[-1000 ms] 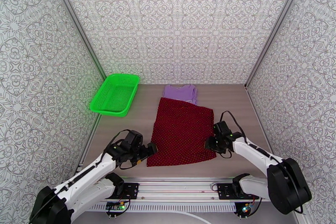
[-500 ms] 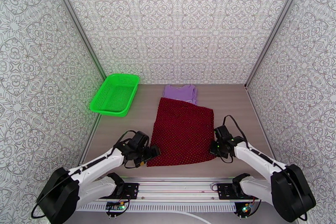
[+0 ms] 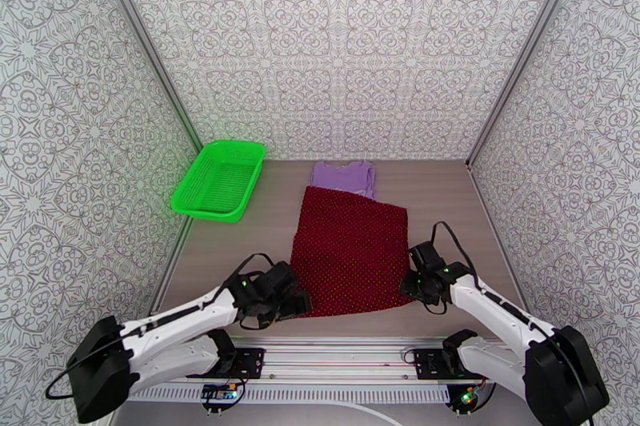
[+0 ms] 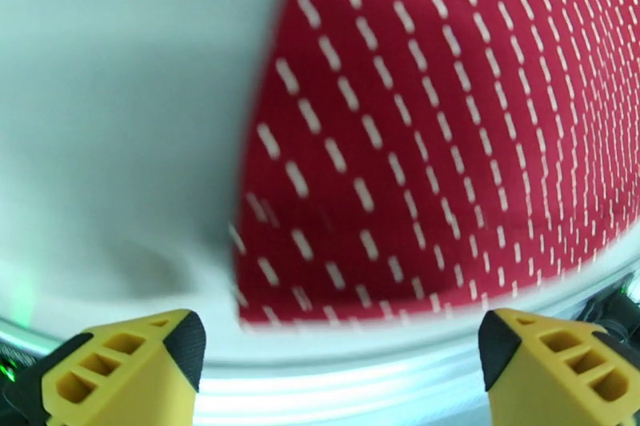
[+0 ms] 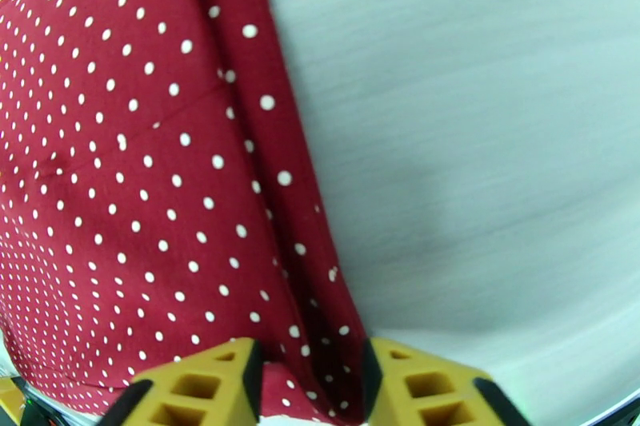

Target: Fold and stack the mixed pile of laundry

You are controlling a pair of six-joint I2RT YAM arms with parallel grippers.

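**Near corners lined up for the fold**

The dark red, white-dotted cloth garment [image 3: 350,252] lies flat in the middle of the bench [image 3: 448,196]. The folded lavender T-shirt [image 3: 342,176] sits at the far edge behind it. The left gripper [image 4: 340,340] straddles the near-left corner, jaws wide and empty. The right gripper [image 5: 310,372] brackets the near-right hem with jaws narrow; whether it pinches is unclear. Both should pinch the hem only, then lift evenly.

Left wrist cam is smeared, dots on the red cloth [image 4: 432,140] look like dashes; it hides the near part of the tee [image 3: 342,175].
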